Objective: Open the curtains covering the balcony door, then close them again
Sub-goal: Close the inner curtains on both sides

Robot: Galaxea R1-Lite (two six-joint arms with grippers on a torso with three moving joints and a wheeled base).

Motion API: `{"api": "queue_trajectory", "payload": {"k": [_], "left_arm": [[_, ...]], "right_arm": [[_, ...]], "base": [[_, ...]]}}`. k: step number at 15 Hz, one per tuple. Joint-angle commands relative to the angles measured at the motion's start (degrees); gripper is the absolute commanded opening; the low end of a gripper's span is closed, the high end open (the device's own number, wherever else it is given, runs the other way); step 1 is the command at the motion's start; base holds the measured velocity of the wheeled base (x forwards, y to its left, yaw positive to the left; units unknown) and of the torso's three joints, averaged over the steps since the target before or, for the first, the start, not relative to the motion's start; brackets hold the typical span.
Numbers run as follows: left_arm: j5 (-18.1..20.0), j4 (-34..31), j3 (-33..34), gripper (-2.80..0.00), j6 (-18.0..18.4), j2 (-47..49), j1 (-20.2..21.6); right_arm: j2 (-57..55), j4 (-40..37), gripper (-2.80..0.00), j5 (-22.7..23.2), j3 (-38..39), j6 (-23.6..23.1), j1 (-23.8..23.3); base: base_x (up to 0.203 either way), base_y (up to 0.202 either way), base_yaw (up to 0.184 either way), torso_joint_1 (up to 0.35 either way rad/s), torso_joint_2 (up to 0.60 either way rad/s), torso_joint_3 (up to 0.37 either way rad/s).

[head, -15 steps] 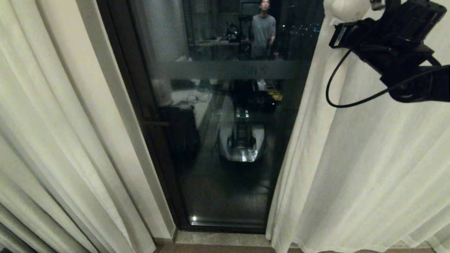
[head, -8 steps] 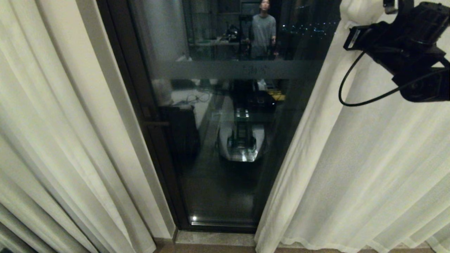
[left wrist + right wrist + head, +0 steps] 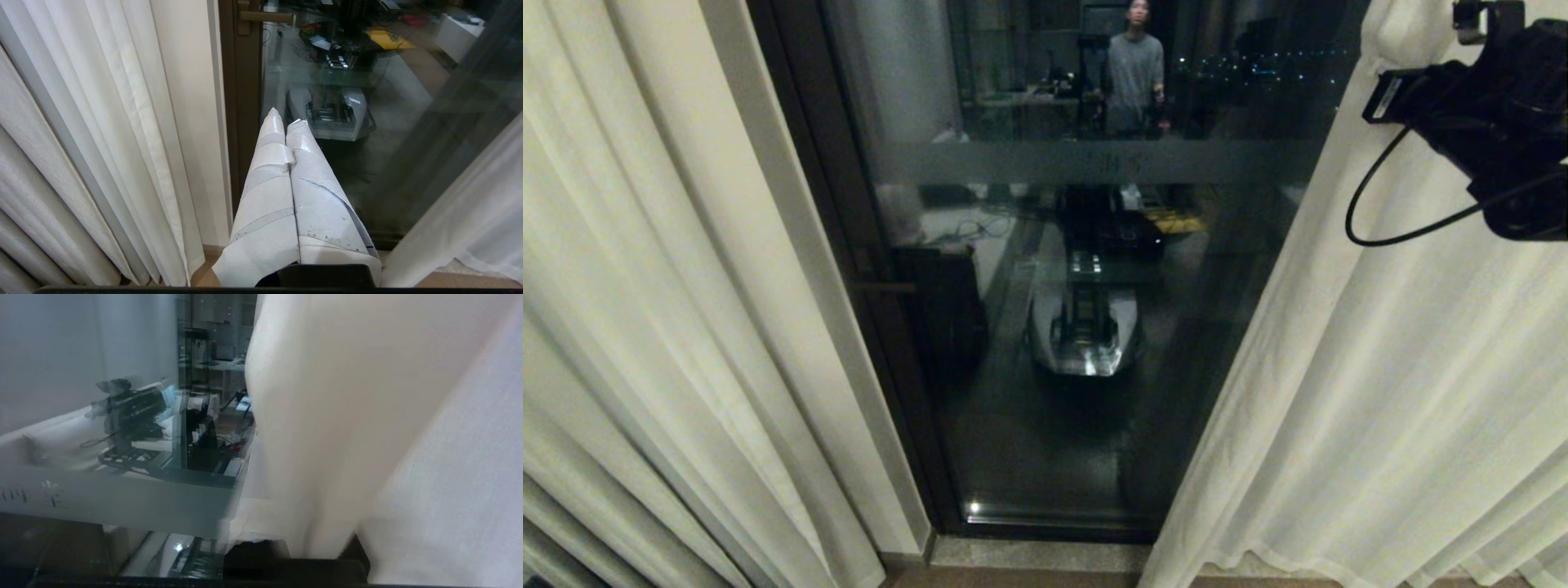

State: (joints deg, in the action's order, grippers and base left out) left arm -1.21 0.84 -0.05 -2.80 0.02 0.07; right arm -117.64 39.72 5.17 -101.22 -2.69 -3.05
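Since a second ago my right hand (image 3: 1470,20) has carried the right curtain (image 3: 1380,392) further aside, and the strip of bare glass in the balcony door (image 3: 1078,327) has widened on that side. That hand sits high, by the panel's inner edge, with a bunch of cloth gathered at it; in its own wrist view fabric fills the frame right in front of it. Whether its fingers are still clamped on the cloth or are letting go I cannot tell, since the folds cover them. My left hand (image 3: 286,122) hangs parked low with its two taped fingers (image 3: 267,163) pressed together, holding nothing, pointing at the door frame; the left curtain (image 3: 670,310) hangs just beside it.

I judge the opening half well along: both panels stand apart and the glass shows between them. Closing them again is all still to do.

Both curtains run past the edges of the head view. Reflections of a person and the room muddle the pane.
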Motion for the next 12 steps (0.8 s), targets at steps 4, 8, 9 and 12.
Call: {"api": "queue_trajectory", "payload": {"k": [4, 8, 9, 12], "left_arm": [[0.0, 0.0, 0.0, -2.8, -0.1, 0.0, 0.0], [0.0, -0.1, 0.0, -2.8, 0.0, 0.0, 0.0], [0.0, -0.1, 0.0, -2.8, 0.0, 0.0, 0.0], [0.0, -0.1, 0.0, -2.8, 0.0, 0.0, 0.0]], "right_arm": [[0.2, 1.2, 0.0, 0.0, 0.0, 0.0, -0.5], [3.7, 1.2, 0.0, 0.0, 0.5, -0.2, -2.0], [5.4, 1.1, 0.0, 0.0, 1.5, -0.3, -3.1], [11.0, 0.8, 0.0, 0.2, 6.2, -0.2, -6.6]], "base": [[0.0, 0.0, 0.0, 0.0, 0.0, 0.0], [0.0, 0.0, 0.0, 0.0, 0.0, 0.0], [0.0, 0.0, 0.0, 0.0, 0.0, 0.0], [0.0, 0.0, 0.0, 0.0, 0.0, 0.0]]}}
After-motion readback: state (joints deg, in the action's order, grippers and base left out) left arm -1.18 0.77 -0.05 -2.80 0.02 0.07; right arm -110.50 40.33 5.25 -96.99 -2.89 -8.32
